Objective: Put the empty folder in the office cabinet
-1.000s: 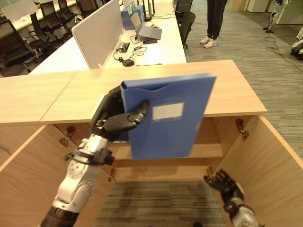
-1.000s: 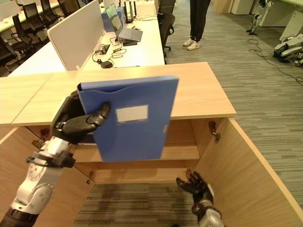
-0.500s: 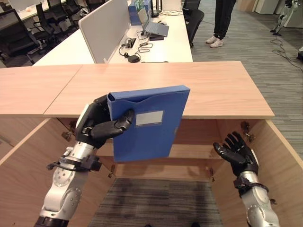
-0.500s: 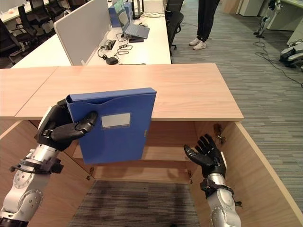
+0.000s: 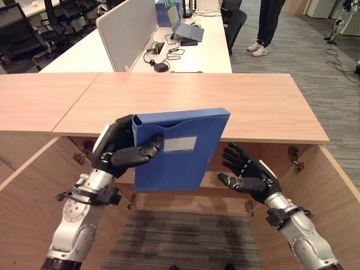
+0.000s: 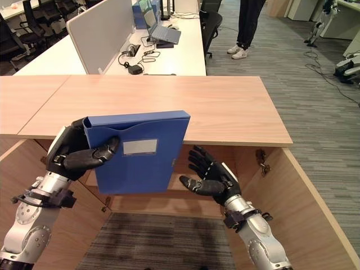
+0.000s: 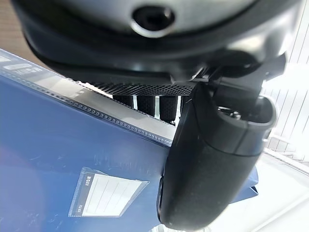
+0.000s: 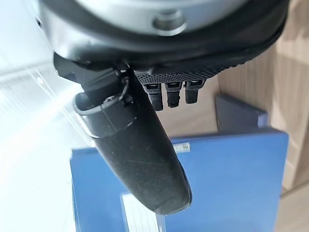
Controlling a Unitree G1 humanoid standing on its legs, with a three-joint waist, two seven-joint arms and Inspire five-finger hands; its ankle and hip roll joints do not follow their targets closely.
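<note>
Folder (image 5: pixel 180 149) upright in your left robot hand (image 5: pixel 115 152), before the open office cabinet (image 5: pixel 315 185).
Your left wrist view shows thumb across its labelled face, fingers behind; the eye views add your right robot hand (image 5: pixel 250 177), fingers spread wide, just beside the folder's right edge below the counter (image 5: pixel 253 104).

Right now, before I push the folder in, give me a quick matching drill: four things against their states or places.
Things:
1. left hand
2. right hand
3. blue folder
4. cabinet doors

States or places:
A. swung open on both sides
B. open, fingers spread, beside the folder's right edge
C. held upright in front of the cabinet opening
D. shut on the folder's left edge

Pairs: 1-D, 2-B, 3-C, 4-A
</note>
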